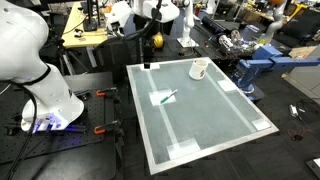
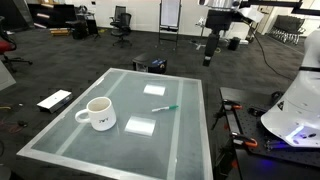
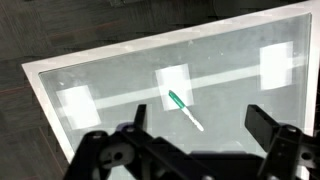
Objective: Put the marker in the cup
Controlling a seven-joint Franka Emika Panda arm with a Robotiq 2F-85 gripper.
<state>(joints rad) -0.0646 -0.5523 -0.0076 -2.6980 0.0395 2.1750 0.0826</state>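
Observation:
The teal-green marker [image 1: 168, 97] with a whitish end lies flat on the glass table top [image 1: 205, 115], near a white light reflection. It also shows in an exterior view [image 2: 165, 109] and in the wrist view [image 3: 184, 109]. The white cup [image 1: 199, 69] stands upright near the table's far edge, handle to the side; it shows large in an exterior view [image 2: 99, 114]. My gripper [image 1: 150, 42] hangs high above the table edge, far from both; it also shows in an exterior view [image 2: 210, 45]. In the wrist view its fingers [image 3: 196, 128] are spread wide and empty, with the marker below between them.
White light reflections show on the table top. A flat white object [image 2: 54, 100] lies on the floor by the table. The robot base [image 1: 45, 95] stands beside the table. Desks, chairs and a blue machine [image 1: 262, 62] surround the area.

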